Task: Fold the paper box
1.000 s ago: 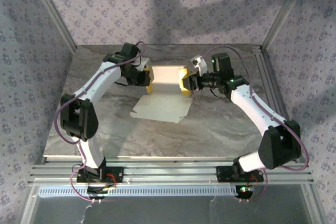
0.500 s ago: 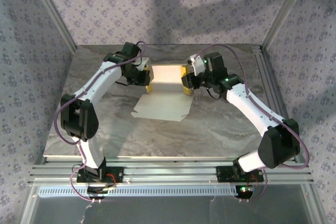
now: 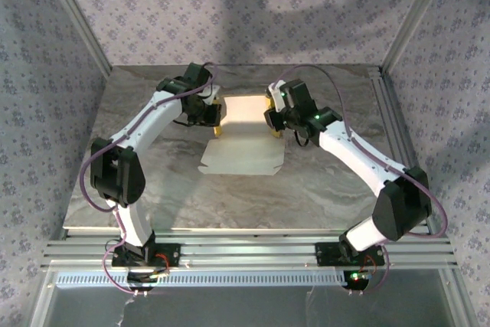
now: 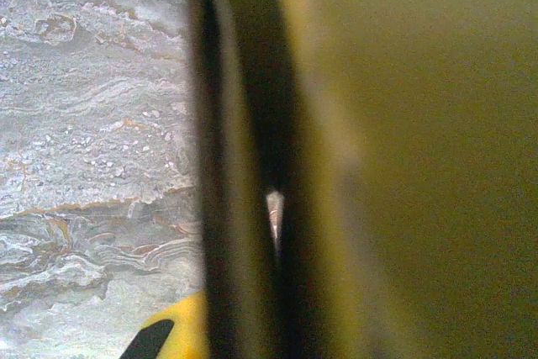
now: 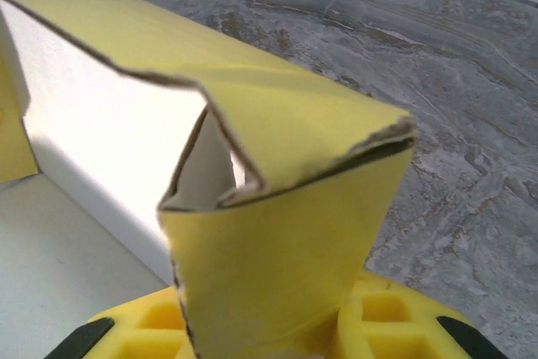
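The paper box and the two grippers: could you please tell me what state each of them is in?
paper box: partly folded, both end walls raised, front panel flat on the table, white side up.
left gripper: shut, pinching the box's left end wall.
right gripper: fingers on either side of the doubled-over right end wall; whether the grip is firm is unclear.

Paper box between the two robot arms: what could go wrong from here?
The thin yellow-and-white cardboard paper box has a doubled-over corner between the fingers of the right gripper; squeezing could crease it wrongly. The left gripper, shut, seems to pinch the opposite end; if the arms pull apart, the card might tear. The wide white front flap lies flat, unheld, and could slide.
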Tool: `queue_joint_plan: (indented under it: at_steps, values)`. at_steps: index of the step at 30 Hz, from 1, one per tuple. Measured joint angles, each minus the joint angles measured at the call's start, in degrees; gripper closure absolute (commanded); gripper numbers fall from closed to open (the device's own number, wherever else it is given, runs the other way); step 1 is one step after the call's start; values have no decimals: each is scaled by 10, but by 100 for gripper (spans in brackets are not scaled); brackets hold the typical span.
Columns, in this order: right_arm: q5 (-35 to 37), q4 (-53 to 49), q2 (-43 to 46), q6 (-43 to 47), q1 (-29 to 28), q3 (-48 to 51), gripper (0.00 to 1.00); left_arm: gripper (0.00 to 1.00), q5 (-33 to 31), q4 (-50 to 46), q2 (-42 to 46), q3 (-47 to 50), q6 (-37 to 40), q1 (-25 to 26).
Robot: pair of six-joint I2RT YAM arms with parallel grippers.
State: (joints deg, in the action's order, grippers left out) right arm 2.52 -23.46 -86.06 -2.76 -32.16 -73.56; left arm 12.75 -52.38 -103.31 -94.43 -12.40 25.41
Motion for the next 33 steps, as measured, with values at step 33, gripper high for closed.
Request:
queue_joint_plan:
  at_steps: [33]
  values:
    - [134, -42, -41, -22, -27, -42, 92, 100, -20, -3, 0, -5, -27, 7]
